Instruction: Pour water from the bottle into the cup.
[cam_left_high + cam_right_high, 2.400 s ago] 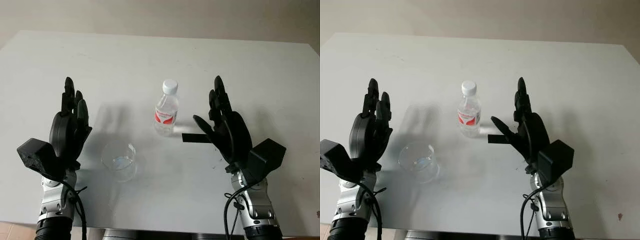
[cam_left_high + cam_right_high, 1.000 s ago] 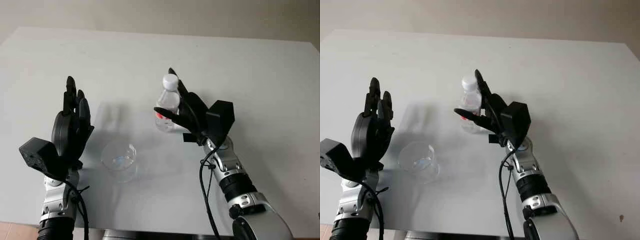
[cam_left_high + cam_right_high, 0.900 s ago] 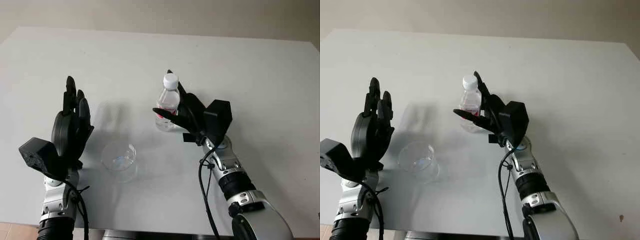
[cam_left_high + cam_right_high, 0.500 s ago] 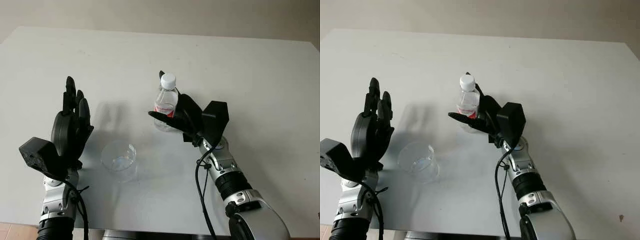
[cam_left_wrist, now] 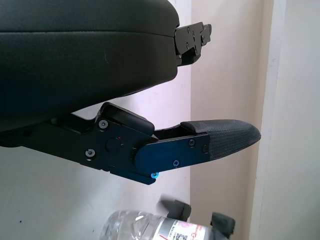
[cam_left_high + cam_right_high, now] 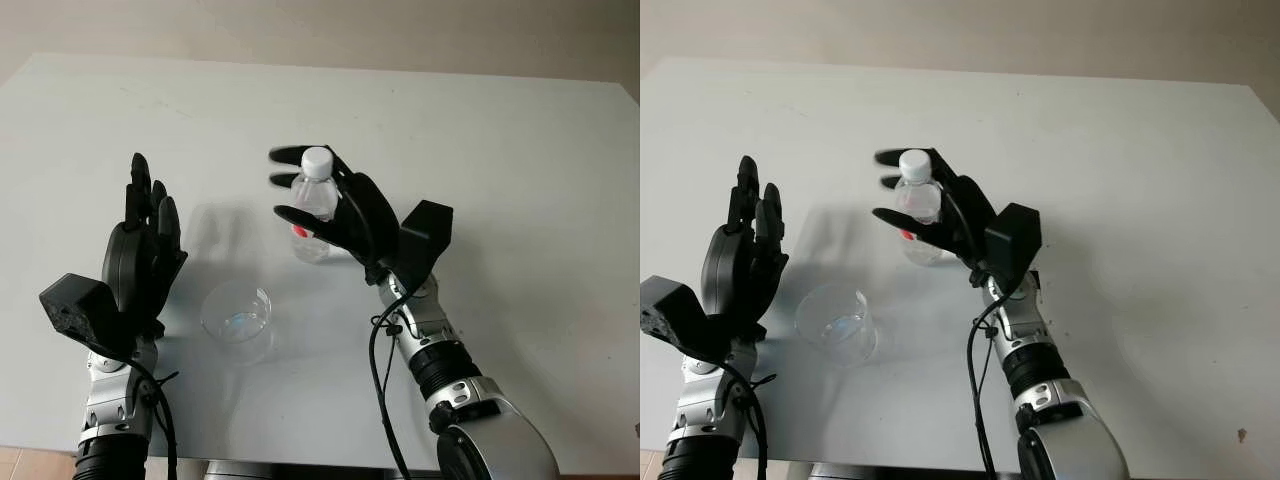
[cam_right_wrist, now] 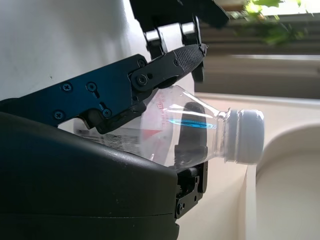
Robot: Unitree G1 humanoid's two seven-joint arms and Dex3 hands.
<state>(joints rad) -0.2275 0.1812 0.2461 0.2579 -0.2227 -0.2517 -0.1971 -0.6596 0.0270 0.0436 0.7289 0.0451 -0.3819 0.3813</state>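
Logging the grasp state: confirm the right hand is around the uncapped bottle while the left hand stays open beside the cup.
Wrong on one point: the bottle has its white cap on, as the right wrist view shows. The right hand is around it; the left hand is open beside the cup.

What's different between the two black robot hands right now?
The right robot hand reaches out over the table, fingers wrapped around the capped water bottle; the left robot hand is open, near the table's front beside the clear cup, holding nothing. The right hand's fingers point sideways; the left hand's point away from the robot. Both are black with three fingers.
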